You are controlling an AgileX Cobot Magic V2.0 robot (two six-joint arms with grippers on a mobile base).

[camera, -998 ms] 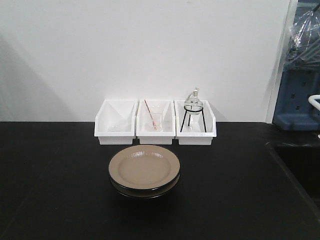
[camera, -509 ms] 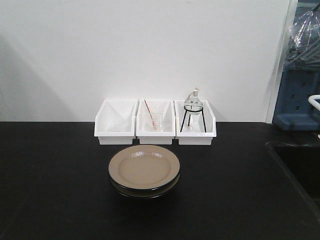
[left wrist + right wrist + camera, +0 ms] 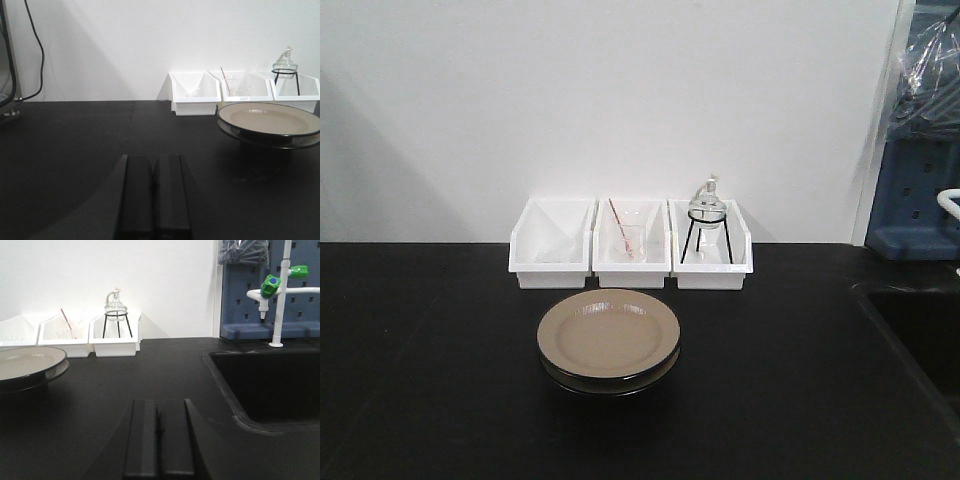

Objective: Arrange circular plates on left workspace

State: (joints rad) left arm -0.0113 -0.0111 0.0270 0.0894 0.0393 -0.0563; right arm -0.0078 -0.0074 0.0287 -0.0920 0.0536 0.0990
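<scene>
Two plates (image 3: 609, 335) stacked on the black counter (image 3: 420, 380), beige one on top, second one peeking out dark underneath and shifted a touch off-centre. Sitting pretty much mid-counter, just in front of the middle bin (image 3: 631, 246)

Left gripper (image 3: 154, 192) low over the counter, fingers pressed together with only a thin seam between them, nothing held. From there, plates ahead and off to the right, well apart from the fingertips. Further back and to the right, three white bins against the wall: left bin (image 3: 194, 92) nearest, then the middle one with a glass beaker (image 3: 235, 85) and a reddish stick in it, then the right bin (image 3: 298, 90) with a flask (image 3: 285, 64) on a black wire stand

Right gripper (image 3: 158, 437) same deal: closed up tight, empty, hovering low over the counter. Plates ahead and far to its left, partly cut off by the frame edge. Bins behind those, flask bin closest. To the right of the gripper, sunken sink (image 3: 270, 385), and behind that a white tap (image 3: 280, 290) with green knobs in front of a blue pegboard (image 3: 250, 295)

No arms visible in the front view
</scene>
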